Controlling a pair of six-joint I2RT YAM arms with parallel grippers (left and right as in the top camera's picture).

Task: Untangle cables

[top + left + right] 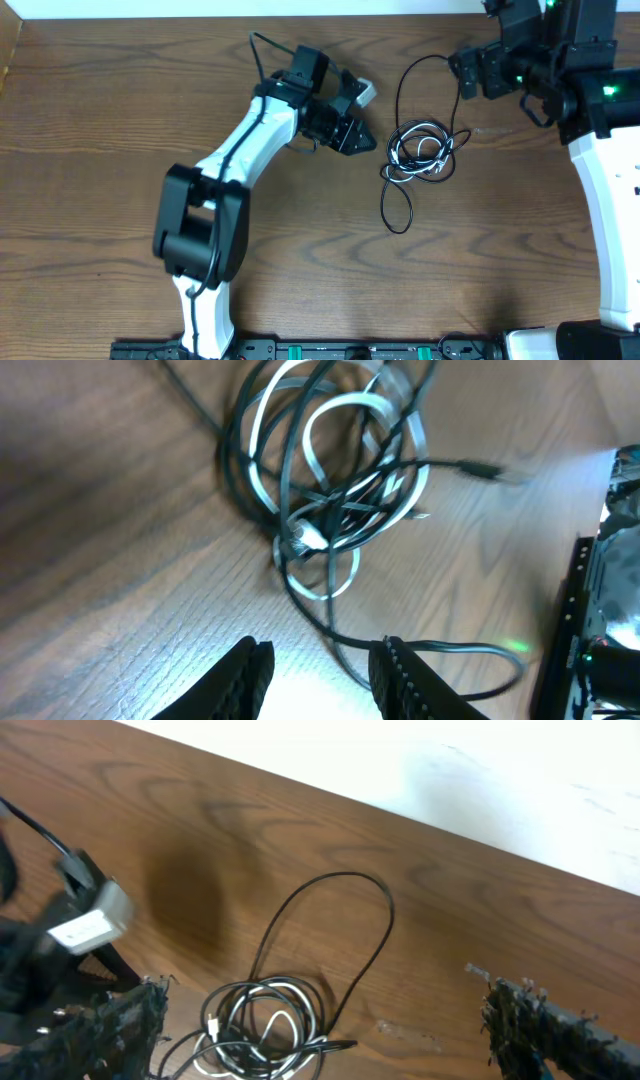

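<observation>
My left claw (362, 140), jaws partly apart and gripping nothing, sits just left of the tangled cables (420, 152) lying on the table (100, 120). My right claw (470, 72) hovers near their upper loop, jaws spread wide.

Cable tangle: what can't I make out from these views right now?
Overhead: which strand of the cable tangle crosses over which, too small.
Left wrist: tangle's top cut off by the frame edge; one plug blurred.
Right wrist: tangle's lower part cut off by the bottom edge.
</observation>
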